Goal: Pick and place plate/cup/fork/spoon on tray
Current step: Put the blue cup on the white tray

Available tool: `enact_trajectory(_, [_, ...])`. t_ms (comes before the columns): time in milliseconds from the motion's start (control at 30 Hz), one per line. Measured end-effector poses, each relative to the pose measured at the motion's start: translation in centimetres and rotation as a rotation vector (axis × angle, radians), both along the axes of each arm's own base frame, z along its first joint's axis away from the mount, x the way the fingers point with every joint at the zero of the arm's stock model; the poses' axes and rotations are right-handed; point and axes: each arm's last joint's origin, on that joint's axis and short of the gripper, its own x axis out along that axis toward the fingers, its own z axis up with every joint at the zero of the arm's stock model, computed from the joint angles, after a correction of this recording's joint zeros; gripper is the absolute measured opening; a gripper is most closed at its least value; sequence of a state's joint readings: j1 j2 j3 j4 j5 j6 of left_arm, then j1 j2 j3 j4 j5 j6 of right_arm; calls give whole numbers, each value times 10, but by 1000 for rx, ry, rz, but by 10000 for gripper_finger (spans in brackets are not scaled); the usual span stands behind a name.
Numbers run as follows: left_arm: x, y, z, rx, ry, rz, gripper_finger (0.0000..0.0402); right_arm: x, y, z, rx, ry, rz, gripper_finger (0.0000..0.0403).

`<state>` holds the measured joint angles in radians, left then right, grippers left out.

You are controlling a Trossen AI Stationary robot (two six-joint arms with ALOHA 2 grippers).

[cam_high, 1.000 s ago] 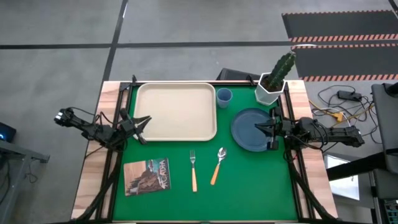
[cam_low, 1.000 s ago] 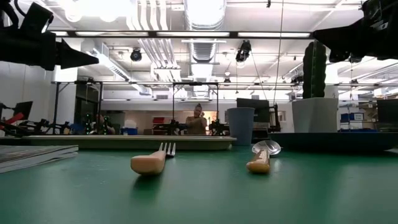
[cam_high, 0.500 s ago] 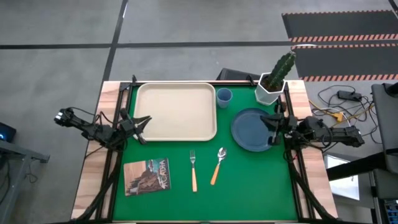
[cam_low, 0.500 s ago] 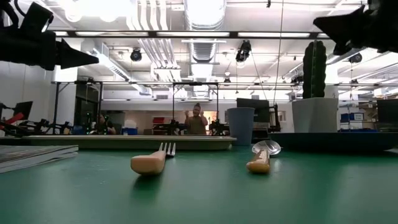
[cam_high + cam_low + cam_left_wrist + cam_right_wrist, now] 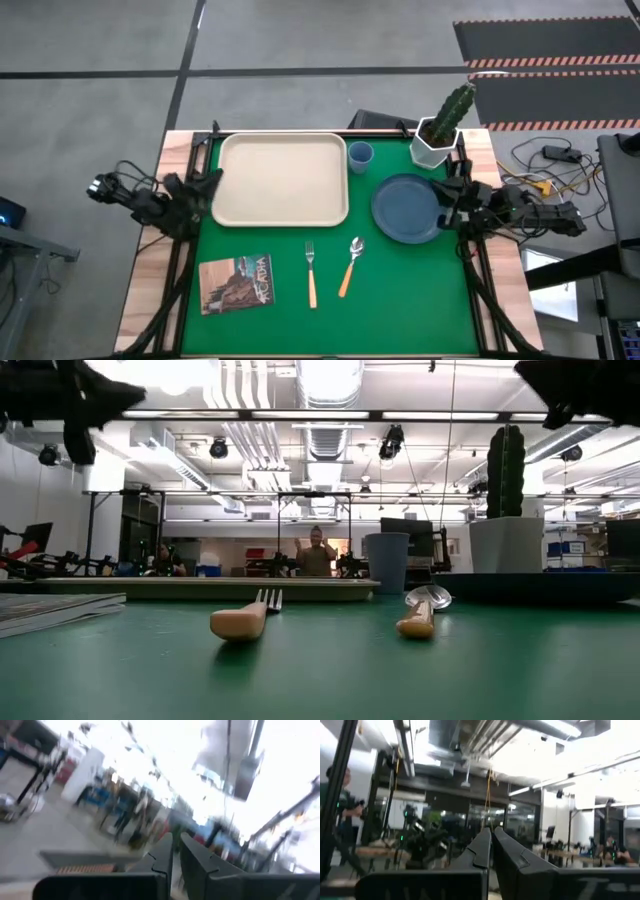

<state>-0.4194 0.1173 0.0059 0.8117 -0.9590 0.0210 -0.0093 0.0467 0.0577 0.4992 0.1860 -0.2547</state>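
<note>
Changes since half a second ago: left hand sits drawn back and swung upward at the table's 9 o'clock edge, just off the tray's left rim; it formerly pointed toward the tray's lower left corner. Right hand sits pulled off the plate toward 3 o'clock, now at the plate's right rim instead of over its surface. In both wrist views the fingers stand nearly together with only a thin gap and nothing between them, and the cameras look level into the room. All tableware unmoved.

Table: green mat, wooden side edges, dark frame rails.
- Tray: 11 o'clock, bare.
- Cup: 12 o'clock, just beside the tray's upper right corner, upright.
- Plate: 2 o'clock, flat on the mat, between the tray and the right hand.
- Fork: 6 o'clock, tines toward the tray, handle toward the near edge.
- Spoon: just beside the fork on the 3 o'clock side, tilted, bowl toward the plate.
- Booklet: 7 o'clock, picture cover up.
- Cactus in white pot: 1 o'clock corner.

Room: grey concrete floor, striped hazard mat at far right, cables on the floor at 3 o'clock. Low view: open ceiling with ducts and lamps, benches, a person standing far behind the tray.
</note>
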Motion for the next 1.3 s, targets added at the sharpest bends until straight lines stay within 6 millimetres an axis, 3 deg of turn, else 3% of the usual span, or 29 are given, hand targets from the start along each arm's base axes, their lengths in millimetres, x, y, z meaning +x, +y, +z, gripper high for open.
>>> enact_trajectory(200, [-1,-3,11,134,-72,-75,15,-7,0,23,-7,-5,-3,9])
enact_trajectory(367, [11,-10,30,206,-61,-141,15,-8,0,27,-31,58,-16,9])
enact_trajectory(667, [49,-18,66,275,-50,-10,15,-9,0,29,-67,56,-35,9])
enact_trajectory(867, [80,-28,84,230,-59,-42,15,-9,0,29,-64,58,-33,9])
enact_trajectory(1067, [110,-38,118,223,-87,-30,15,-9,0,29,-62,58,-33,9])
enact_trajectory(1300, [148,-43,135,255,99,29,15,-9,0,29,-58,56,-31,9])
